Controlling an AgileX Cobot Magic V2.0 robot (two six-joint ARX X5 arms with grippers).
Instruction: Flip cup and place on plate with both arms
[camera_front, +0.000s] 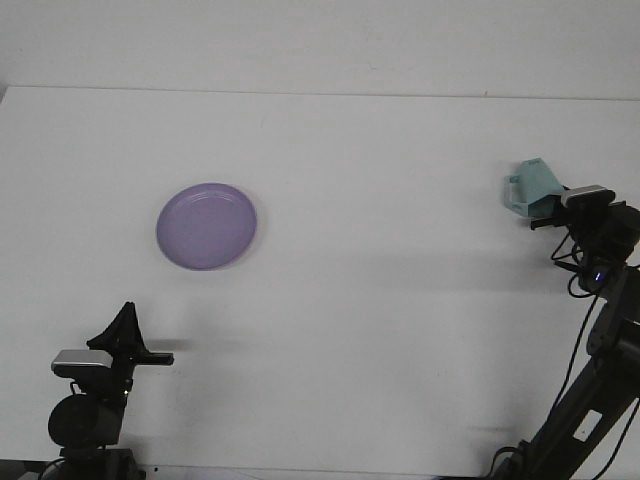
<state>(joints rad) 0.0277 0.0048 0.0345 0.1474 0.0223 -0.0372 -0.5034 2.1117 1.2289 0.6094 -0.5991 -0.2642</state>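
Cup (530, 188), pale teal and tilted, is sitting clamped in my right gripper (541, 207) at the far right of the white worktop (380, 300), still on the surface. I am holding it well apart from the purple plate (207, 226), which is lying flat on the worktop's left half. My left gripper (125, 335) is waiting low at the near left edge, grasping nothing; whether its fingers are apart or together, I cannot tell from this view.
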